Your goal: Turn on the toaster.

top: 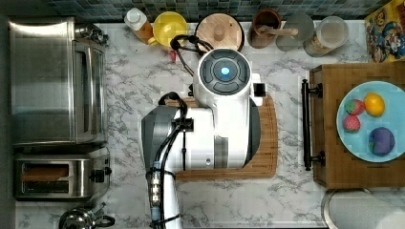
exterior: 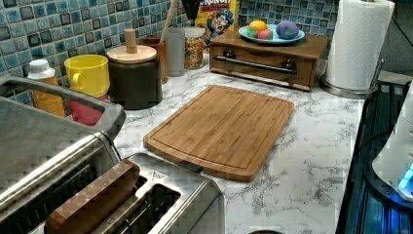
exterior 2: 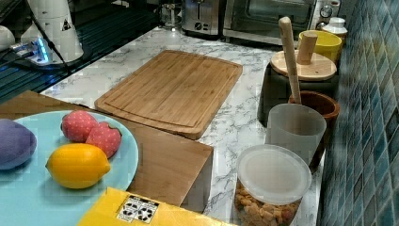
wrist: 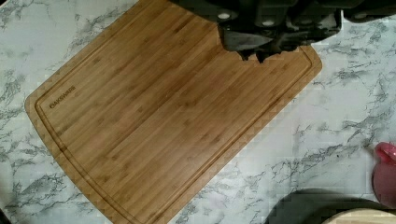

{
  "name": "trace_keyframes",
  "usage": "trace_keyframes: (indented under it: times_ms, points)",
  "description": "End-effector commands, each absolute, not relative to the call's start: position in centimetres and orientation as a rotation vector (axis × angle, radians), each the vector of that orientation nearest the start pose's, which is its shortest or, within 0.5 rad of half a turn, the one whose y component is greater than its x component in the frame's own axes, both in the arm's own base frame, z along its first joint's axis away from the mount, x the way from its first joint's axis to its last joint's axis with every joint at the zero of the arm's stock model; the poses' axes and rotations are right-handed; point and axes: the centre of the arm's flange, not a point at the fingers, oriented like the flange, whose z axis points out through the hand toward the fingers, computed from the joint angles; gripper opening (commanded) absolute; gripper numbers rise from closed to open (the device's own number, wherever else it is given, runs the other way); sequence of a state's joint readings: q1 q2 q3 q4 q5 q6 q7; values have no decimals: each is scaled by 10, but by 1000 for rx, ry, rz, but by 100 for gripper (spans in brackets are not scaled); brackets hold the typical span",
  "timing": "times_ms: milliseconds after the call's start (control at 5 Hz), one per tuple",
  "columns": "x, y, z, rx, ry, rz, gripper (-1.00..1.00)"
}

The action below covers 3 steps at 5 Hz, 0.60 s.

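Gripper (wrist: 261, 49) hangs over the far edge of the bamboo cutting board (wrist: 163, 116) in the wrist view, dark fingers close together with nothing between them; the arm's white body (top: 224, 119) covers most of the board in the top view.

toaster (top: 55, 177) sits at the top view's lower left on the marble table (top: 133, 81), jammed between the toaster oven (top: 52, 81) above it and the kettle (top: 83, 219) below; its black lever and knob (top: 99, 175) face the open table toward the arm; a brown slab fills the slot (top: 45, 172).

Open room: bare marble strip between the toaster's lever end and the board; more bare marble between the board and the wooden drawer box (top: 353, 129) carrying the blue plate of toy fruit (top: 370, 121).

Back edge is crowded: yellow mug (top: 169, 26), lidded dark canister (top: 219, 31), utensil crock (top: 265, 26), cereal jar (top: 329, 33).

Cut off or hard to read: left view crops the toaster (exterior: 160, 200) at the frame bottom, lever end facing away from the camera; right view shows it (exterior 2: 202, 16) far off and small, lever position not readable; kettle half cropped in the top view.
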<state>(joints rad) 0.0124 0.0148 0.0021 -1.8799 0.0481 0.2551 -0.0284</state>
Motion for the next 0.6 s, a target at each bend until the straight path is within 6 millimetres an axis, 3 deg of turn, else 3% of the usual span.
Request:
trace_keyframes:
  times_ms: [200, 600]
  points:
    - [557, 25, 492, -2934, 990, 99, -100]
    - [532, 106, 493, -2992, 656, -37, -100]
